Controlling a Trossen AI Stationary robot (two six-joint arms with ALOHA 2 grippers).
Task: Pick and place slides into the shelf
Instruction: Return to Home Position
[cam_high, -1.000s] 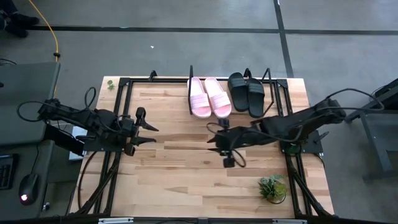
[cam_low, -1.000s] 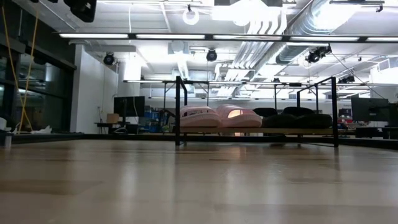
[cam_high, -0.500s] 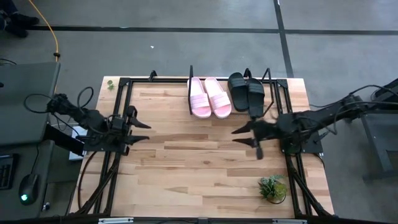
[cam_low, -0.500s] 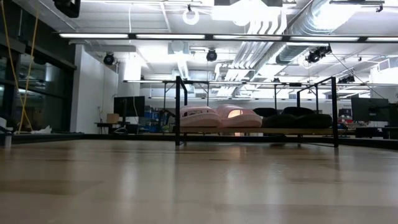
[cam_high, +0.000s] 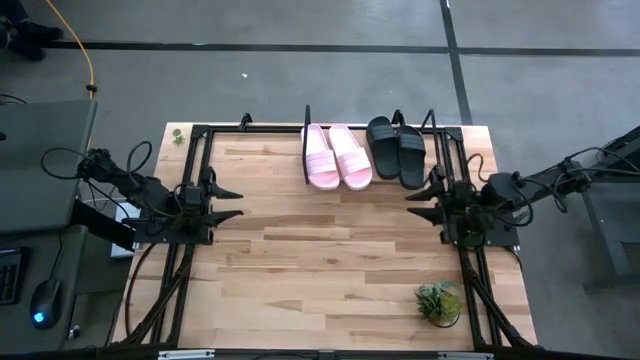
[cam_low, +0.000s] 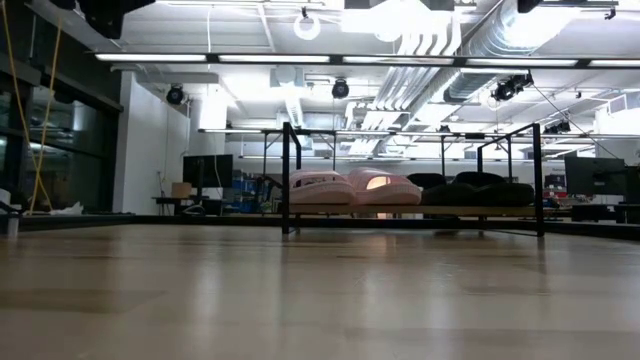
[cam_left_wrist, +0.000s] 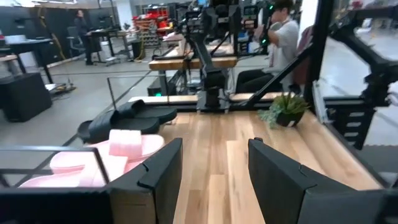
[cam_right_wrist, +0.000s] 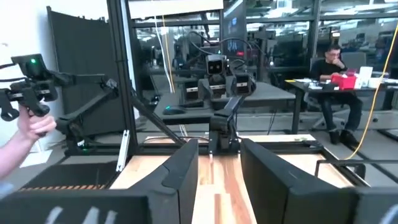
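Observation:
Two pale pink slides (cam_high: 337, 157) and two black slides (cam_high: 397, 151) lie side by side, soles down, on the shelf (cam_high: 307, 120) at the table's far edge. The low view shows the pink slides (cam_low: 352, 187) and the black slides (cam_low: 478, 190) on the shelf's board (cam_low: 410, 212) between black uprights. My left gripper (cam_high: 238, 203) hovers open near the table's left edge and touches nothing. My right gripper (cam_high: 412, 205) hovers open near the right edge, just in front of the black slides. The left wrist view shows the pink slides (cam_left_wrist: 121, 152) and the black slides (cam_left_wrist: 124, 118) past my open left gripper (cam_left_wrist: 214, 171). My right gripper (cam_right_wrist: 219, 168) faces the left arm (cam_right_wrist: 224, 81).
A small potted plant (cam_high: 438, 300) stands near the table's near right corner. A black frame (cam_high: 190, 180) edges the table. Bare wooden board (cam_high: 320, 250) spreads between the arms. Beyond the table, a hand holding a controller (cam_right_wrist: 28, 118) and a seated person (cam_right_wrist: 336, 68) show.
My right gripper has drawn back from the table's middle toward the right edge and a little toward the far edge, staying open. My left gripper has pulled back slightly toward the left edge. The slides have stayed on the shelf.

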